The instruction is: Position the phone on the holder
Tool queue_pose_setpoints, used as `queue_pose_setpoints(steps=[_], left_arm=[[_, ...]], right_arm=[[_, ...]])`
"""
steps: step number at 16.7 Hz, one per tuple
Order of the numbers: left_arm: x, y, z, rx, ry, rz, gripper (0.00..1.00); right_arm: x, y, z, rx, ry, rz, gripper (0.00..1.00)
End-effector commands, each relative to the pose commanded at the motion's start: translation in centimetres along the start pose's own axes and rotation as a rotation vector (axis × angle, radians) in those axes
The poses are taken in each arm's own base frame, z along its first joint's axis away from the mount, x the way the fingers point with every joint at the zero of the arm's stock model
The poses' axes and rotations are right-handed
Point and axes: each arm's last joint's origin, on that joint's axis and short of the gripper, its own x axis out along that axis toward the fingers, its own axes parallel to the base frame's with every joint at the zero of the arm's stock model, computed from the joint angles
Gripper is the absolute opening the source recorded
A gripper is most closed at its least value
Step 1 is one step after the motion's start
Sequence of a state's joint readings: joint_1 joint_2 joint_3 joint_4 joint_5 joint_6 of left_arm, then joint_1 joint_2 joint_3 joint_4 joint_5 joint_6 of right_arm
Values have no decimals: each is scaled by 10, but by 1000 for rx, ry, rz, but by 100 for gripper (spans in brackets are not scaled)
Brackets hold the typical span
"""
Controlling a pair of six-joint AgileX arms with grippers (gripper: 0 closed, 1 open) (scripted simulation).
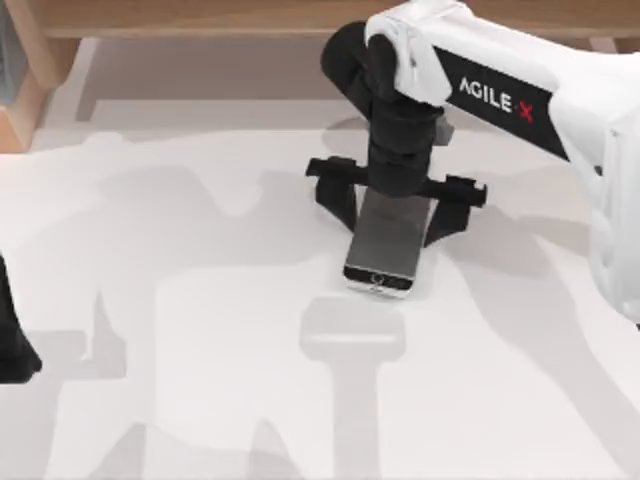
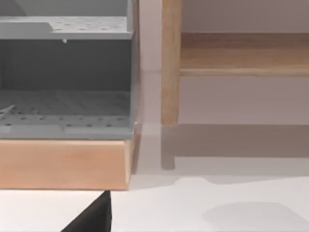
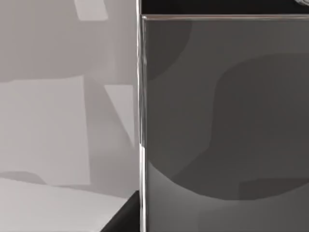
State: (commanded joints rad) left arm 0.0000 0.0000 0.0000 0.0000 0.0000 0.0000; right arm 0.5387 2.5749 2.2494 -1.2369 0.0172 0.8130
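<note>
**Phone at R gripper, pick-up step**

R arm's tool [image 1: 400, 185] sits over the phone's upper end, w/ the phone [image 1: 385, 245] between its black fingers mid-worktop [image 1: 200, 300], home-button end low. Can't tell how far the tool's fingers are parted or if they grip. Probably the pick-up stage. Next move needs a firm grip, then a straight lift w/o dragging the phone. L arm parked at the worktop's left edge.

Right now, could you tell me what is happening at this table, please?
The right arm's hand is down near the table's far middle, at the upper end of the phone. The phone lies between the hand's fingers, its home-button end toward the near side. The left hand sits parked at the table's left edge.
</note>
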Motion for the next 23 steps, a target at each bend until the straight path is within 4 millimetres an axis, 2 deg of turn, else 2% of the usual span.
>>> queue_pose_setpoints(steps=[5, 9, 11, 13, 16, 20, 23], left_arm=[[0, 0, 0, 0, 0, 0, 100], [0, 0, 0, 0, 0, 0, 100], [0, 0, 0, 0, 0, 0, 100], [0, 0, 0, 0, 0, 0, 100], [0, 0, 0, 0, 0, 0, 100], [0, 0, 0, 0, 0, 0, 100], [0, 0, 0, 0, 0, 0, 100]], right_arm=[[-13, 0, 0, 0, -1, 1, 0], [-11, 0, 0, 1, 2, -1, 0], [-22, -4, 5, 9, -26, 18, 0], [-44, -16, 12, 21, -79, 51, 0], [-89, -42, 17, 27, -179, 112, 0], [-156, -84, 10, 16, -342, 212, 0], [-192, -115, 1, 9, -458, 267, 0]])
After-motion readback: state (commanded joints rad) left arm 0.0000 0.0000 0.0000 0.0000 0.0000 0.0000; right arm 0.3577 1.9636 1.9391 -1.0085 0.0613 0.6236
